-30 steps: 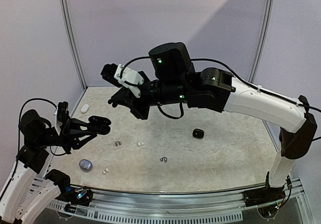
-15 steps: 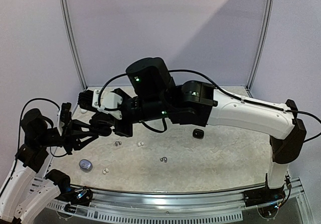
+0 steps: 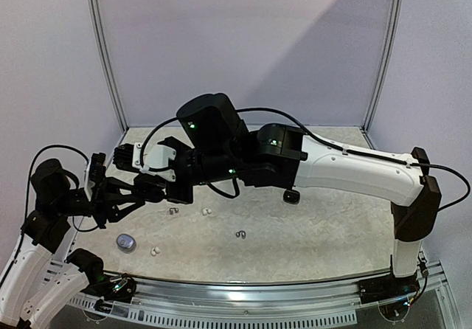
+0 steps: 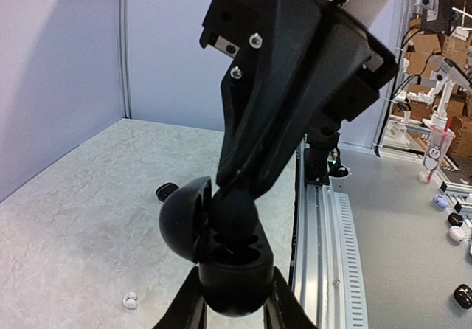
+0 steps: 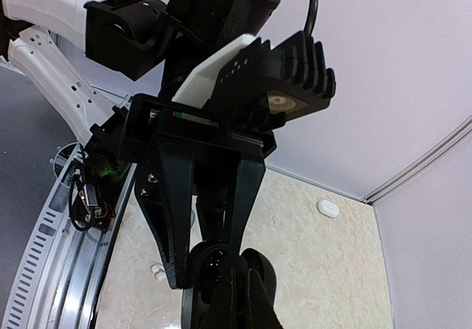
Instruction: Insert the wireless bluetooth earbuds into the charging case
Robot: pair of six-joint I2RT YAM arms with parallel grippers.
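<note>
My left gripper [image 3: 147,191] is shut on an open black charging case [image 4: 233,277], held above the table with its lid [image 4: 181,220] swung left. My right gripper [image 3: 156,187] reaches across, and its shut fingertips [image 4: 237,212] press down into the case's wells with a rounded black earbud between them. In the right wrist view the shut gripper [image 5: 247,293] sits on the case [image 5: 208,274], between the left gripper's fingers [image 5: 167,218]. Loose white earbuds [image 3: 206,212] [image 3: 155,251] and grey hooked earbuds [image 3: 173,211] [image 3: 240,234] lie on the table.
A silvery case [image 3: 125,242] lies front left. A small black case [image 3: 292,195] lies mid right. A white case [image 5: 327,208] lies near the back wall. A metal rail [image 4: 324,255] runs along the near table edge.
My right arm swung down and left from high over the table's back until its fingertips reached the case in my left gripper. My left gripper stayed almost still.
</note>
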